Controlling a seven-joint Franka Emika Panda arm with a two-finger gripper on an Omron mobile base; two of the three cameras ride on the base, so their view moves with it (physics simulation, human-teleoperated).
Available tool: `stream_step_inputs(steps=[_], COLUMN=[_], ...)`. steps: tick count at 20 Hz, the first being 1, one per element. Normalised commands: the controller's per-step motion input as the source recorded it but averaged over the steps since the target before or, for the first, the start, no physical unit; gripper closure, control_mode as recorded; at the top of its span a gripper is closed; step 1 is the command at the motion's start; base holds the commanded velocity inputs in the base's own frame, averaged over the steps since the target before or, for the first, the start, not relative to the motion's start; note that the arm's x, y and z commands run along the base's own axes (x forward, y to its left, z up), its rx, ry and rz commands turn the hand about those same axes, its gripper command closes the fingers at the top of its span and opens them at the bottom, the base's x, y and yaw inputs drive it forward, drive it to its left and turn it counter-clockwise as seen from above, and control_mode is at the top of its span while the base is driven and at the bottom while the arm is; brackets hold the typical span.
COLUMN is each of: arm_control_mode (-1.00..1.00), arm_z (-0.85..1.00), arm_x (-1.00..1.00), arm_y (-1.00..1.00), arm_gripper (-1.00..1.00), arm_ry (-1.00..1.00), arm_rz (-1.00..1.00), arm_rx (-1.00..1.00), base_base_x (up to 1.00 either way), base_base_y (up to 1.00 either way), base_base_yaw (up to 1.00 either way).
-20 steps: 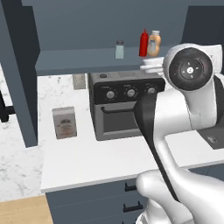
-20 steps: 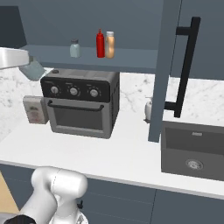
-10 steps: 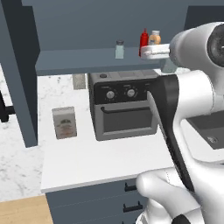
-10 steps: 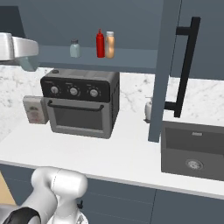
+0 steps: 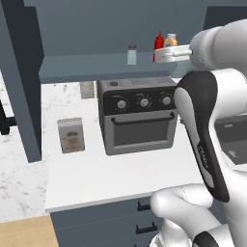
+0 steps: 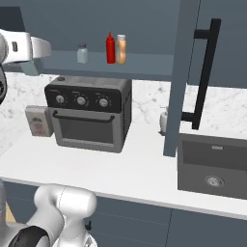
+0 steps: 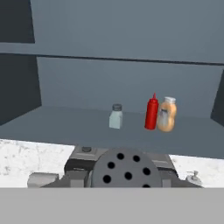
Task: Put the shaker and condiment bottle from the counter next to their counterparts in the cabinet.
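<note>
**End effector.** In the hand view the end effector (image 7: 123, 178) is pressed together on the shaker (image 7: 127, 165). The shaker's grey perforated cap faces the camera and sits between the two dark fingers (image 7: 77, 177). The body of the shaker is hidden behind the cap. In the left base view the arm is raised to the height of the cabinet shelf, at the right-hand end of the cabinet (image 5: 96, 67).

**Ahead of the end effector.** The shelf of the cabinet (image 7: 65, 120) lies ahead and slightly above. Three items stand upright on it:
- The pale shaker with a grey cap (image 7: 115, 117) is nearly straight ahead and stands apart from the other two.
- The condiment bottle (image 7: 151, 112), red with a pointed nozzle, is ahead and to the right.
- The orange bottle with a white cap (image 7: 166, 114) is just beside the condiment bottle on its far right. Whether the two touch cannot be told.

The right base view shows the same order: pale shaker (image 6: 82, 53), condiment bottle (image 6: 111, 48), orange bottle (image 6: 121, 49).

**Below the end effector.** The table (image 5: 120, 169), a white marble worktop, lies below. A dark toaster oven (image 5: 139, 118) stands on it under the shelf. A small carton (image 5: 71, 135) stands on the table to the left of the oven.
</note>
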Motion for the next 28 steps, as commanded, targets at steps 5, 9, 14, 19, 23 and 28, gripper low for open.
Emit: stream_step_inputs(steps=[5, 9, 14, 19, 23, 28], arm_control_mode=[-1.00, -1.00, -1.00, -1.00, -1.00, -1.00], arm_z=[-0.14, -0.04, 0.00, 0.00, 0.00, -0.01], arm_x=[0.34, 0.52, 0.60, 0.43, 0.23, 0.08], arm_y=[0.21, 0.29, 0.31, 0.15, 0.03, 0.02], arm_gripper=[1.00, 1.00, 1.00, 1.00, 1.00, 1.00], arm_ry=[0.00, 0.00, 0.00, 0.00, 0.00, -0.01], arm_rz=[0.18, 0.16, 0.05, 0.00, 0.00, 0.00], arm_rx=[0.00, 0.00, 0.00, -0.04, -0.02, -0.01], base_base_x=[0.00, 0.00, 0.00, 0.00, 0.00, 0.00], base_base_y=[0.00, 0.00, 0.00, 0.00, 0.00, 0.00], base_base_yaw=[0.00, 0.00, 0.00, 0.00, 0.00, 0.00])
